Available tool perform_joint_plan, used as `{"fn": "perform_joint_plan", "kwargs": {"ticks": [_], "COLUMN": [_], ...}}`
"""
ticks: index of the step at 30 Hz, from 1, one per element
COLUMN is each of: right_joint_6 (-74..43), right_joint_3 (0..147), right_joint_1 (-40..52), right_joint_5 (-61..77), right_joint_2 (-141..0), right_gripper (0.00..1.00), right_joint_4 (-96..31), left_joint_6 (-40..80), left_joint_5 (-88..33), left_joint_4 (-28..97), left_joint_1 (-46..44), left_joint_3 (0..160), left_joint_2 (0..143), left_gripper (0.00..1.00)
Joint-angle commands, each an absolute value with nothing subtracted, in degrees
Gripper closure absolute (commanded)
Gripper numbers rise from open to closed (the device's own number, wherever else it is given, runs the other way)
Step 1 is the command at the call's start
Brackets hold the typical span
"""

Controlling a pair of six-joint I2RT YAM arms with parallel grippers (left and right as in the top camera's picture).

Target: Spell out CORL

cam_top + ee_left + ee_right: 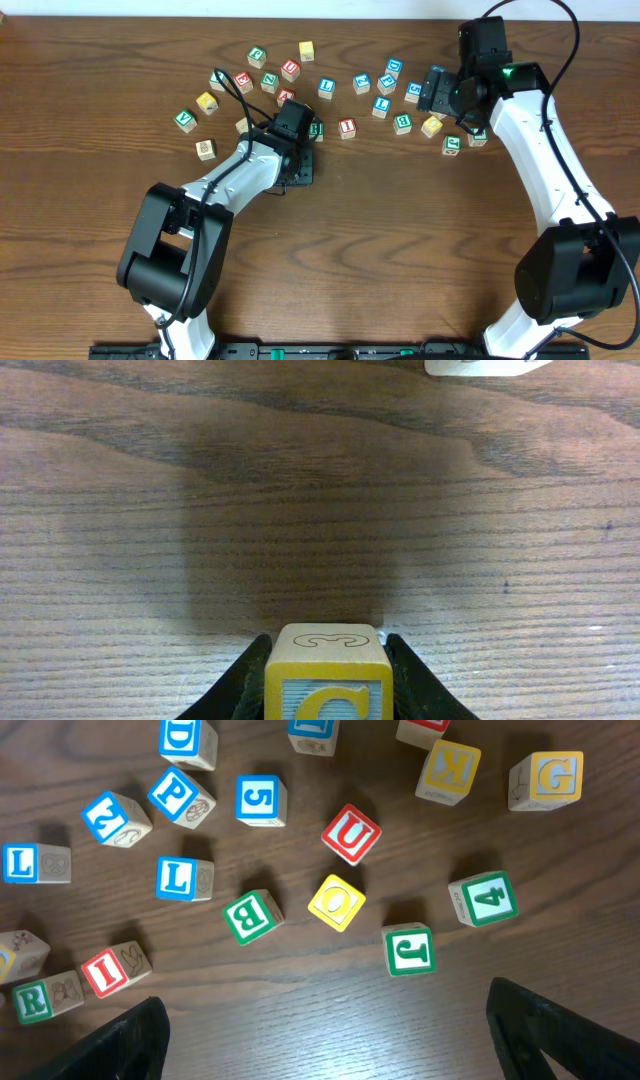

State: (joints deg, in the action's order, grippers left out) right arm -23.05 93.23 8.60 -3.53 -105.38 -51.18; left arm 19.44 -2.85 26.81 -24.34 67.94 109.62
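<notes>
Well, seen from overhead, my left claw (298, 168) is over the brown wood-grain tabletop (400, 260), just below a loose scatter of small wooden alphabet cubes. My own wrist hides what it carries in this view. The green-faced wooden cube with a white R (316, 129) lies just beside that wrist, next to a red-faced I cube (347, 127). My right claw (438, 92) hangs above the right end of the scatter, near the yellow-faced wooden O cube (432, 126) and the blue-faced wooden L cube (380, 105).

From my left wrist, the claw is clenched on a yellow-edged wooden cube with a yellow C (327, 685), one dark finger on each side. The cube's top face carries an outlined 3. Shadowed tabletop lies ahead; I cannot tell whether the cube touches the wood.

From my right wrist, the claw is spread wide and grasps nothing — only its dark fingers (125, 1040) show, at the bottom corners. The O cube sits mid-frame, turned diamond-wise, with a green B cube (250, 915) just to its left and a red U cube (350, 833) just above. The L cube lies left of the B, and a second blue L cube (22, 863) is at the left edge. The R and I cubes sit side by side at the lower left.
</notes>
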Motion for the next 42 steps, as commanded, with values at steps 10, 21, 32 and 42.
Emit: {"fn": "perform_joint_plan", "kwargs": {"ticks": [10,21,32,42], "right_joint_6": [-23.75,-23.75,-23.75,-23.73], "right_joint_3": [92.95,92.95,92.95,92.95], "right_joint_1": [9.54,9.54,9.54,9.54], "right_joint_5": [-4.36,-4.36,-4.36,-4.36], "right_joint_2": [-105.14,-105.14,-105.14,-105.14], "right_gripper": [0.04,0.04,0.04,0.03], "right_joint_4": [-51.22,-51.27,-51.24,-51.24], "left_joint_6": [18.52,18.52,15.0,13.54], "left_joint_5": [-2.59,-2.63,-5.15,-5.15], "left_joint_4": [26.83,26.87,26.85,26.87], "left_joint_1": [-24.58,-24.58,-24.56,-24.56], "left_joint_3": [67.66,67.7,68.27,68.88], "left_joint_2": [110.54,110.48,110.45,110.45], "left_gripper": [0.58,0.59,0.65,0.64]}}
